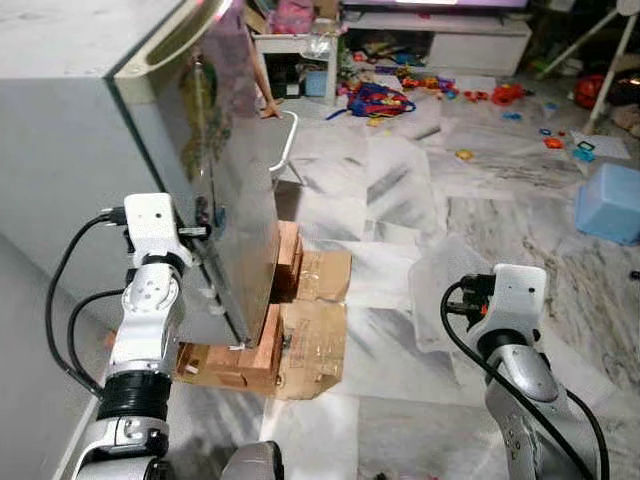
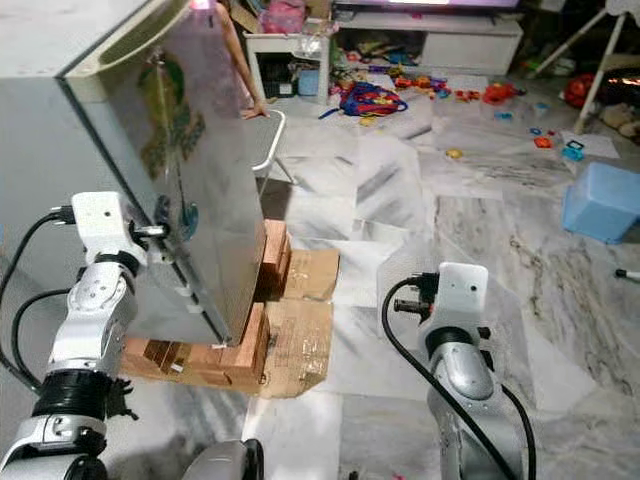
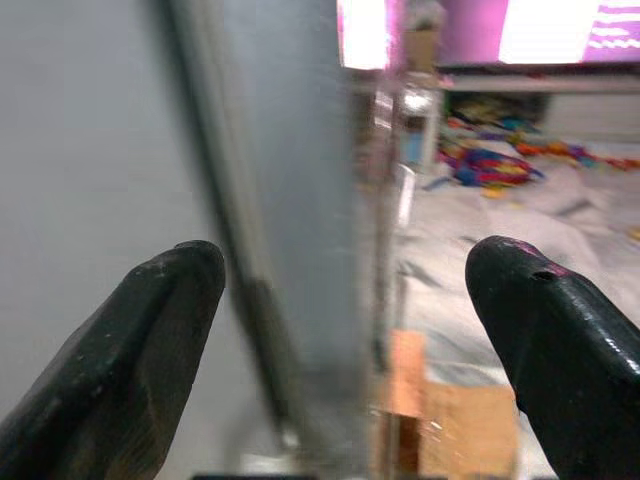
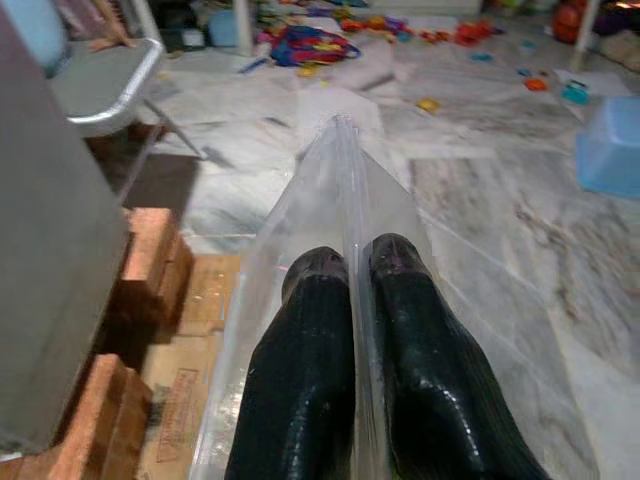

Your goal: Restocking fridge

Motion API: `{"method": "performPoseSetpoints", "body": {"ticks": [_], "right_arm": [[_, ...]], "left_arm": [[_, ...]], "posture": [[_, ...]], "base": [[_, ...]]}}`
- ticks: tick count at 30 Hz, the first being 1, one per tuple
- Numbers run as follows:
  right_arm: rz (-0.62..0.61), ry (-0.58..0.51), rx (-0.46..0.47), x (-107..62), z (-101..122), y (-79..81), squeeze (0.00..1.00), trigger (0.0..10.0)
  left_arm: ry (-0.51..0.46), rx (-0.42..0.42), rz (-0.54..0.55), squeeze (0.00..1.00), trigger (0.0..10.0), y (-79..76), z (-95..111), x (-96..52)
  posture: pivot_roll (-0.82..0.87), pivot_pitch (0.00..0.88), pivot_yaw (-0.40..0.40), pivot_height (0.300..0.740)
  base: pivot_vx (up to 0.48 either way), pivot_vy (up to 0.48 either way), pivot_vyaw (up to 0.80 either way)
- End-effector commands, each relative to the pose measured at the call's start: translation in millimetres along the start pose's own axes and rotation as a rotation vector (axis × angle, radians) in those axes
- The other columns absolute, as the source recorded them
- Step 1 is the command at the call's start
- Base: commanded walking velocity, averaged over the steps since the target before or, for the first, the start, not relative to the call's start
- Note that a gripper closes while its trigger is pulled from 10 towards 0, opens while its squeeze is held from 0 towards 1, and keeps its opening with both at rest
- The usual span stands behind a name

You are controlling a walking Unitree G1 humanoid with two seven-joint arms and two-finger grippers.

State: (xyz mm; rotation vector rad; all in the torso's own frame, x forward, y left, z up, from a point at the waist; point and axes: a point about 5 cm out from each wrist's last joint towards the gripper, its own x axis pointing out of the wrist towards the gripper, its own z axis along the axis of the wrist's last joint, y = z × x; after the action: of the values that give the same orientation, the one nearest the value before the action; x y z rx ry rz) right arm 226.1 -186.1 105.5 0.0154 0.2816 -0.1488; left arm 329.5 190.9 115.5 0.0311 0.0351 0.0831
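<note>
Fridge [image 1: 90,150]: grey, glossy door, raised on bricks [image 1: 262,350].
Left tool [image 3: 345,290]: opened at door edge.
Right tool [image 4: 352,275]: clamped on clear bag [image 4: 340,180].

Lived-in home: fridge [image 1: 120,130], marble floor [image 1: 480,230], scattered toys [image 1: 400,90]

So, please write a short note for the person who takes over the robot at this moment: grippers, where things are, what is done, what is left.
Left gripper: open, its fingers on either side of the fridge door edge, not closed on it.
Right gripper: shut on a clear plastic sheet or bag, held out over the marble floor, beside the fridge.
The fridge stands raised on bricks and cardboard.
Done: the plastic item is in hand.
Left: open the door and put the item inside. The fridge's inside is not visible.
</note>
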Motion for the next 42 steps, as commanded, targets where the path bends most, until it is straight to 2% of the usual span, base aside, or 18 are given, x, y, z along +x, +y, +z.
{"method": "performPoseSetpoints", "body": {"ticks": [1,14,20,23,26,35,36,37,39,42], "right_arm": [[-0.005,-0.006,0.011,-3.0,3.2,-0.2,0.0,10.0],[-0.018,0.008,0.02,-8.6,2.7,-2.2,0.0,10.0],[-0.025,0.02,0.034,-9.4,2.5,-3.3,0.0,10.0],[-0.033,0.028,0.034,-11.5,0.6,-3.9,0.0,10.0],[-0.04,0.037,0.038,-13.3,-1.3,-4.8,0.0,10.0],[-0.034,0.04,0.046,-10.6,-1.1,-3.0,0.0,10.0],[-0.032,0.04,0.049,-10.3,-0.8,-2.3,0.0,10.0],[-0.028,0.041,0.055,-10.4,-0.9,-1.2,0.0,10.0],[-0.027,0.045,0.061,-10.8,-1.5,-1.0,0.0,10.0],[-0.025,0.056,0.065,-11.5,-3.4,-1.1,0.0,10.0]], "left_arm": [[-0.011,0.002,-0.014,0.0,10.0,-3.3,3.7,5.1],[-0.017,0.019,0.027,0.0,10.0,-0.3,11.3,24.5],[0.007,0.009,0.064,0.0,10.0,-0.1,16.9,37.9],[-0.004,0.027,0.14,0.0,10.0,5.9,19.7,40.6],[-0.004,-0.002,0.196,0.0,10.0,12.8,20.2,42.1],[0.021,-0.036,0.151,0.0,10.0,8.9,14.7,42.7],[0.028,-0.042,0.118,0.0,10.0,4.5,14.0,43.6],[0.036,-0.054,0.009,0.0,10.0,-11.8,14.9,46.5],[0.04,-0.046,-0.061,0.0,10.0,-23.6,16.1,47.9],[0.016,-0.022,-0.223,0.0,10.0,-52.5,23.2,48.3]], "posture": [[-0.05,0.062,0.036,0.74],[-0.07,0.074,0.045,0.74],[-0.08,0.067,0.048,0.74],[-0.08,0.062,0.052,0.74],[-0.08,0.06,0.05,0.74],[-0.08,0.058,0.046,0.74],[-0.08,0.059,0.047,0.74],[-0.08,0.06,0.048,0.74],[-0.08,0.06,0.048,0.74],[-0.08,0.057,0.049,0.74]], "base": [[0.0,0.0,0.0],[0.0,0.0,0.0],[0.0,0.0,0.0],[0.0,0.0,0.0],[0.0,0.0,0.0],[0.0,0.0,0.0],[0.0,0.0,0.0],[0.0,0.0,0.0],[0.0,0.0,0.0],[0.0,0.0,0.0]]}}
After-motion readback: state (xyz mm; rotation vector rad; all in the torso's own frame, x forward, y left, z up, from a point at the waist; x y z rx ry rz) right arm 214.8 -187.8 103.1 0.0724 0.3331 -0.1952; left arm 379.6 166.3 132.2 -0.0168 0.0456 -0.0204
